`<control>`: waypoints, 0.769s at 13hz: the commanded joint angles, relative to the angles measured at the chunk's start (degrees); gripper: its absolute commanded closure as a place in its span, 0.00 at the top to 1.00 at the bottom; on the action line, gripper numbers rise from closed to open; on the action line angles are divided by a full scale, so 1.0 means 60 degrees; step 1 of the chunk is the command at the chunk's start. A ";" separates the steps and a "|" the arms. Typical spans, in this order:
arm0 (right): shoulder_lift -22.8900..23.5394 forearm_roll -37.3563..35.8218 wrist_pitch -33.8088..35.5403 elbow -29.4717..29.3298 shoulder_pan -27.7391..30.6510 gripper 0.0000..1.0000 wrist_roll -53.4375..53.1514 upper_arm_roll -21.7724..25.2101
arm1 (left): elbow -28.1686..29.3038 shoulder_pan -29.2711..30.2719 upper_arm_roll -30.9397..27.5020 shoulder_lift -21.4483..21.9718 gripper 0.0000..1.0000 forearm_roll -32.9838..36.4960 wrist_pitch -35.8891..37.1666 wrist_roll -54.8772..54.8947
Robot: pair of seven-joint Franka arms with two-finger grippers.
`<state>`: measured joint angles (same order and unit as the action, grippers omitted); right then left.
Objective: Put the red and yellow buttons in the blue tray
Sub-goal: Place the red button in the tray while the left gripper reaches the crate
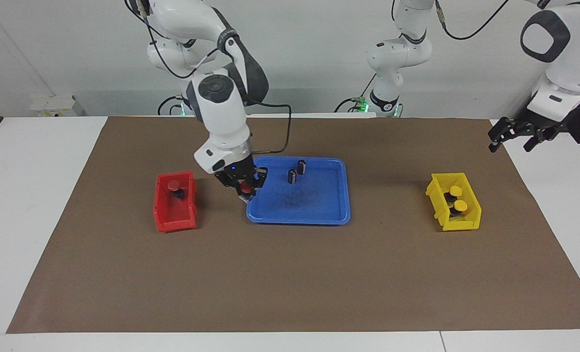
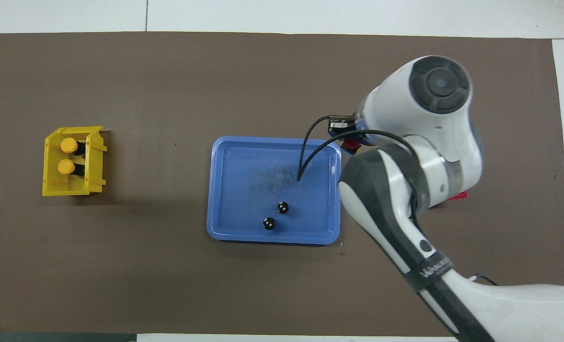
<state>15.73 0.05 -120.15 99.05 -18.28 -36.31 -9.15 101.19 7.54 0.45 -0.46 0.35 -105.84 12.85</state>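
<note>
One red button (image 1: 244,187) sat clamped in the right gripper (image 1: 243,189), over the blue tray's (image 1: 319,215) rim at the right arm's end. The carry looked nearly done; next, clear the rim, lower, release. One red button (image 1: 174,186) remained in the red bin (image 1: 175,222) beside it, two yellow buttons (image 1: 456,197) in the yellow bin (image 1: 461,225) well apart, the open left gripper (image 1: 517,136) moving beyond it.

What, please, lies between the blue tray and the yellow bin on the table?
Nothing: between the blue tray and the yellow bin only bare brown mat shows, plain in both the facing and overhead views.
</note>
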 commanded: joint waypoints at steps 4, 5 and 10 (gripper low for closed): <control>0.1156 -0.0548 -0.1111 -0.0088 -0.1507 0.26 -0.2163 0.0061 | 0.0610 -0.0143 0.0072 -0.1534 0.75 0.0014 -0.2265 -0.0018; 0.1215 -0.0710 -0.1272 0.0043 -0.1567 0.26 -0.2311 0.0061 | 0.0785 -0.0158 0.0087 -0.1564 0.71 0.0000 -0.2427 -0.0033; 0.1128 -0.0813 -0.2018 0.0687 -0.1553 0.31 -0.2312 0.0061 | 0.1563 -0.0421 0.0102 -0.1680 0.66 -0.0015 -0.3335 -0.0487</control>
<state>23.72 -3.73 -129.19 100.19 -27.91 -49.37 -8.61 108.14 5.95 1.51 -11.35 0.34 -123.17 11.11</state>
